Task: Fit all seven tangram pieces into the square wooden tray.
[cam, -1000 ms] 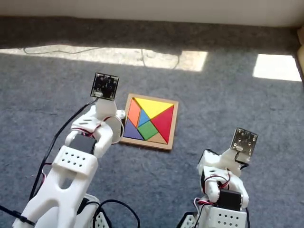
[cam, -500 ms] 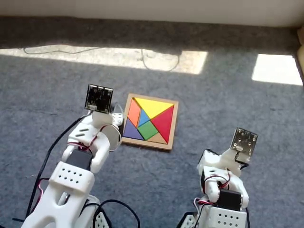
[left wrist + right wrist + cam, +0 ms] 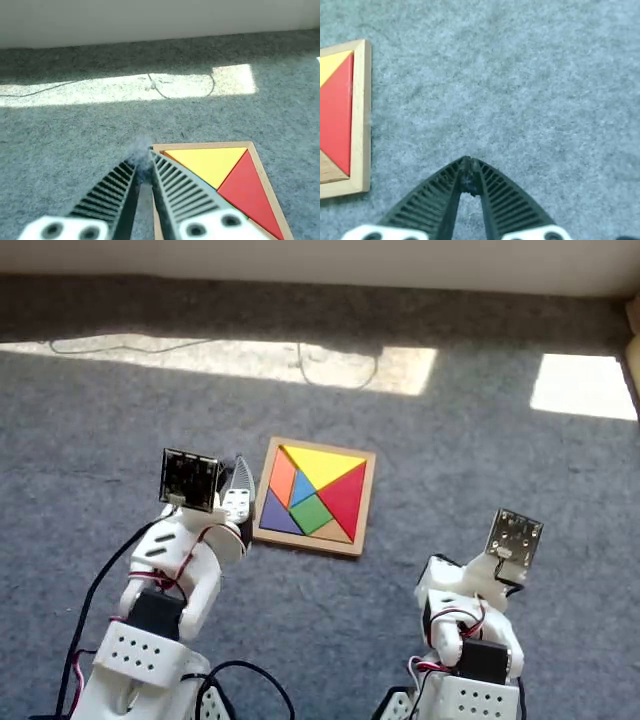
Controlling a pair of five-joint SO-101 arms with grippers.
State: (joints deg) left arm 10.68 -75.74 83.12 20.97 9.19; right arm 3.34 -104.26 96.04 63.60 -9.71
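The square wooden tray (image 3: 318,542) lies on the grey carpet, holding all seven pieces flat: yellow triangle (image 3: 325,465), red triangle (image 3: 348,495), orange piece (image 3: 283,480), small blue triangle (image 3: 300,487), green square (image 3: 313,512), purple triangle (image 3: 278,515) and a wood-coloured triangle (image 3: 330,530). My left gripper (image 3: 240,478) hangs just off the tray's left edge, shut and holding nothing; in the left wrist view its tips (image 3: 145,161) meet near the tray's corner (image 3: 156,148). My right gripper (image 3: 466,169) is shut over bare carpet, to the right of the tray rim (image 3: 362,115).
A thin cable (image 3: 300,362) trails across a sunlit strip of carpet behind the tray. A pale wall (image 3: 320,260) borders the far side. The right arm (image 3: 470,620) sits at the near right, with open carpet between it and the tray.
The left arm has drawn back toward the near left, away from the tray's edge. The right arm and the pieces have not moved.
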